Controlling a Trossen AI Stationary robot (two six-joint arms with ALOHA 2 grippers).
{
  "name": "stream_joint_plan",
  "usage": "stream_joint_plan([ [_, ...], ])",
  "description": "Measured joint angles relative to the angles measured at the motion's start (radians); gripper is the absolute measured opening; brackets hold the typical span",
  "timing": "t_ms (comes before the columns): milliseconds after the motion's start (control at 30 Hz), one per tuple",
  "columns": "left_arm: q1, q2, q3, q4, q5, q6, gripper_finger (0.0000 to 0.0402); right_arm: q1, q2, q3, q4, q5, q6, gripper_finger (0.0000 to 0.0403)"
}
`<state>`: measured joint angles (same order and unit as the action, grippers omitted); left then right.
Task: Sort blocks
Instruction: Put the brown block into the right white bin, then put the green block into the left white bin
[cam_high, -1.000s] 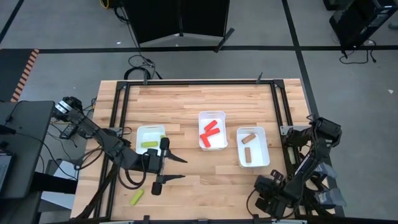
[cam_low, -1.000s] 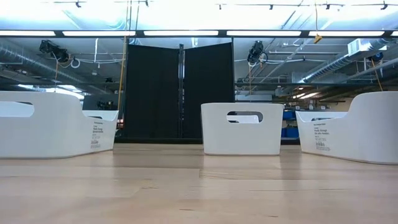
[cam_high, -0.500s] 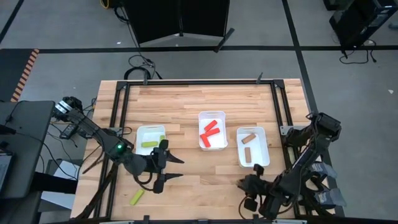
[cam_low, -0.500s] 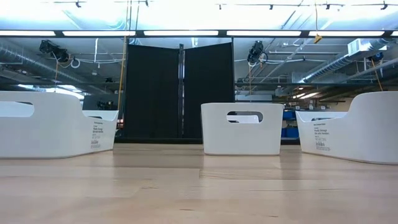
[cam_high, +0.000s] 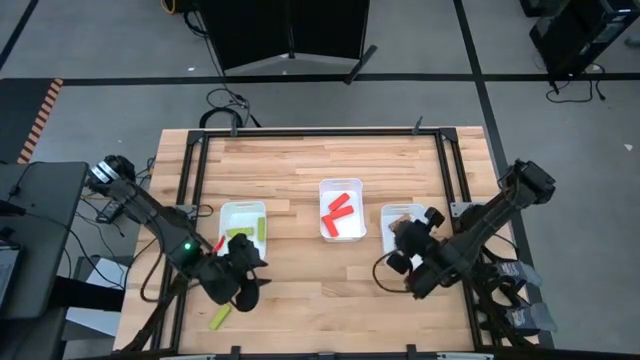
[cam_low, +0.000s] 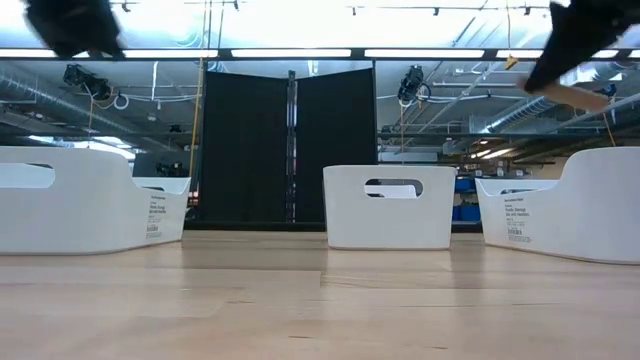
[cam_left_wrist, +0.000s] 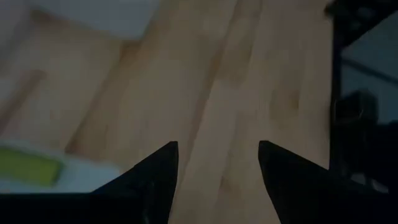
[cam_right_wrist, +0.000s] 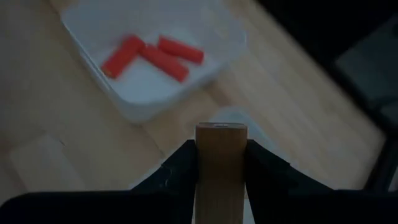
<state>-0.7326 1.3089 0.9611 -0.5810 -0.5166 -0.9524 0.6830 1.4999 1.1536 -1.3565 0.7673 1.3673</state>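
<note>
A plain wooden block is gripped between the closed jaws of the right gripper, held over the right white tray right of centre in the high view. Three red blocks lie in the middle tray. The left gripper, jaws spread, hangs lower left beside the left tray; a yellow-green block lies on the desk.

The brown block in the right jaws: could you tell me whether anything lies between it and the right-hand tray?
Nothing visible does. The right gripper holds the brown block above the right-hand tray, which its arm largely hides from above.
</note>
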Motion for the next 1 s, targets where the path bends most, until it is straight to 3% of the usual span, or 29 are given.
stream_joint_plan([
  [167,-0.043,0.066,0.0,-0.051,0.068,-0.121,0.0229,-0.051,-0.017,-0.09,0.078,-0.072,0.002,0.0119],
  [400,-0.106,0.143,0.0,-0.063,0.188,-0.228,0.023,-0.059,-0.019,-0.142,0.1,-0.083,0.011,0.028],
  [533,-0.164,0.18,0.0,-0.095,0.306,-0.306,0.023,-0.031,-0.041,-0.142,0.125,-0.04,-0.006,0.0323],
  [700,-0.235,0.228,0.0,-0.122,0.408,-0.47,0.023,0.002,-0.082,-0.142,0.151,0.039,-0.005,0.0321],
  [1000,-0.3,0.292,0.0,-0.159,0.416,-0.774,0.023,-0.004,-0.1,-0.142,0.157,0.069,-0.009,0.0281],
])
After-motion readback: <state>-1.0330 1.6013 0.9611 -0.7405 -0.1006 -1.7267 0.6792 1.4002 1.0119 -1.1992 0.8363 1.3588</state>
